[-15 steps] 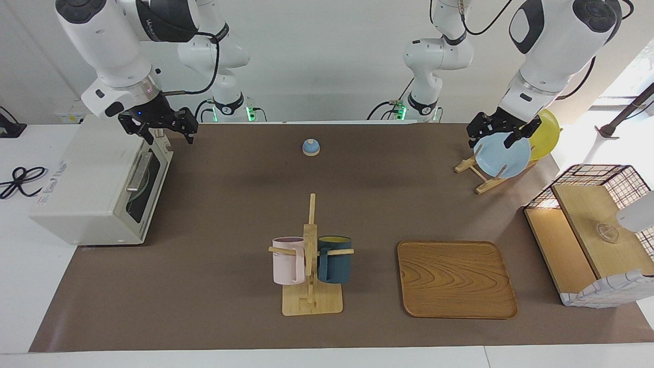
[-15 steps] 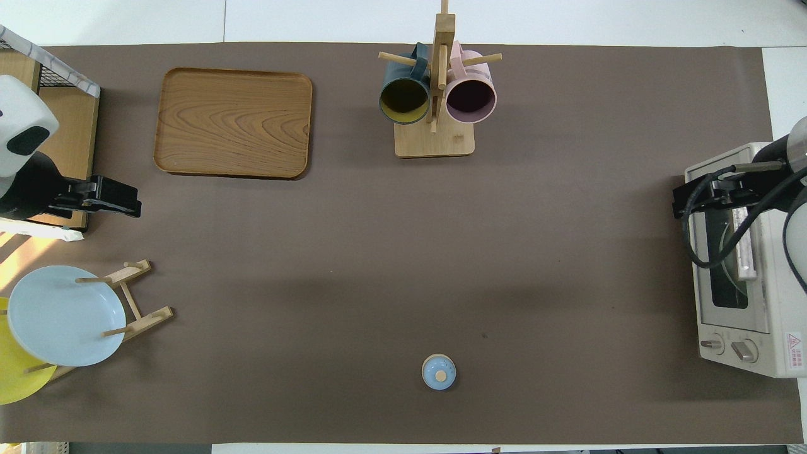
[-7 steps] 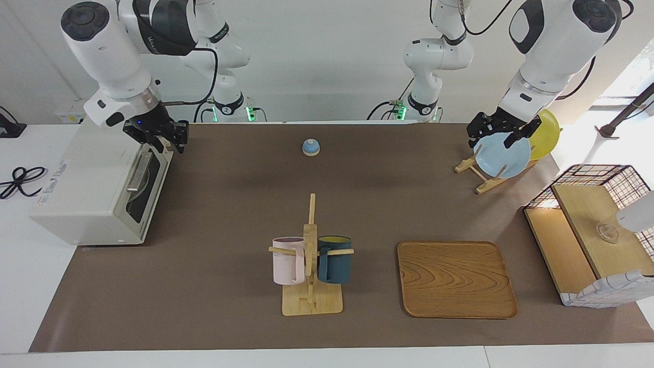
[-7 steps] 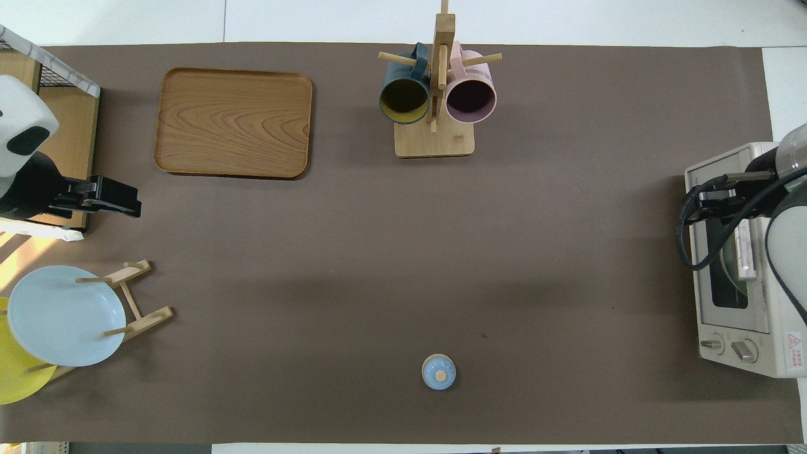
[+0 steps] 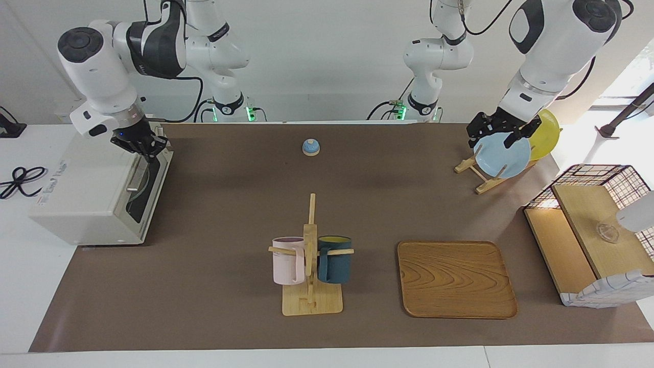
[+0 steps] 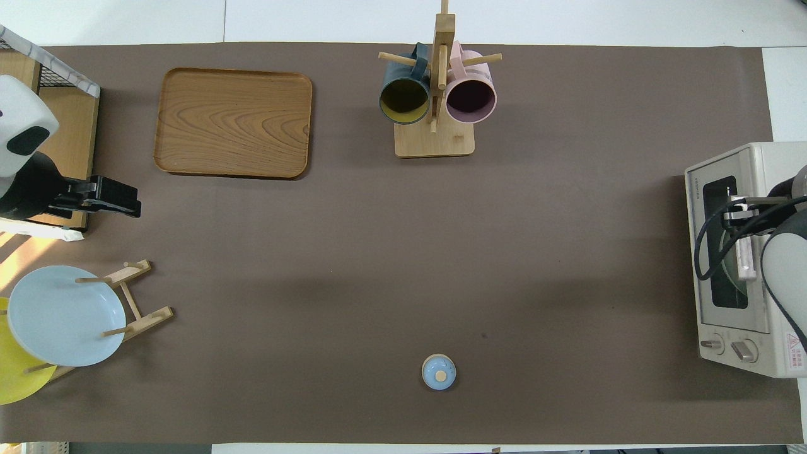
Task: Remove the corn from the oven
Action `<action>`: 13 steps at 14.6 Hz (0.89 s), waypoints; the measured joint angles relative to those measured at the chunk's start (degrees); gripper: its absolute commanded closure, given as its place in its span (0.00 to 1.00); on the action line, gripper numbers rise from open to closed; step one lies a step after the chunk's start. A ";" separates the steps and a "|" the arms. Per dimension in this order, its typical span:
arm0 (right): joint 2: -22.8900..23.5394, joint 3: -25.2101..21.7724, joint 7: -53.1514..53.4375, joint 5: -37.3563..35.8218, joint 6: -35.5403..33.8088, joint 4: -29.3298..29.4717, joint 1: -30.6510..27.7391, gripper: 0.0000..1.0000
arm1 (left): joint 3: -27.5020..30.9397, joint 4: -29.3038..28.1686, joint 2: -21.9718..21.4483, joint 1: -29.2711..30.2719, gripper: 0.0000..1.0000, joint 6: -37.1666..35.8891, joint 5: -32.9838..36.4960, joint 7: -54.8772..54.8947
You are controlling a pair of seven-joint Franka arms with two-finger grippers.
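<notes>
The off-white oven [image 5: 87,184] stands at the right arm's end of the table, also in the overhead view [image 6: 734,340]. Its dark glass door [image 5: 148,191] is closed and its bar handle [image 5: 138,176] runs along the top of the door. The corn is hidden. My right gripper [image 5: 145,148] is low over the upper edge of the door, at the end of the handle nearer to the robots; in the overhead view [image 6: 739,211] the arm covers most of it. My left gripper [image 5: 494,137] waits, open and empty, near the blue plate [image 5: 503,158].
A plate rack holds the blue plate and a yellow plate [image 5: 546,134]. A wire-and-wood basket shelf [image 5: 592,230] stands at the left arm's end. A wooden tray [image 5: 456,278], a mug rack [image 5: 310,266] with two mugs and a small blue knobbed lid [image 5: 310,147] stand mid-table.
My right gripper has swung from beside the oven's door corner toward the oven and down onto the door's upper edge. The left arm has not moved.
</notes>
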 measured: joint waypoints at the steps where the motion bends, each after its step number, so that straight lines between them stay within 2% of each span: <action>1: 0.00 -0.01 0.00 -0.30 0.99 -0.73 -0.68 1.00 | 0.00 0.00 0.00 0.00 0.00 0.00 0.00 0.00; 8: 0.06 -0.13 -0.01 -0.44 5.37 -4.34 -4.24 1.00 | 0.00 0.00 0.00 0.00 0.00 0.00 0.00 0.00; 13: 0.09 -0.16 -0.03 -0.45 5.56 -4.96 -5.15 1.00 | 0.00 0.00 0.00 0.00 0.00 0.00 0.00 0.00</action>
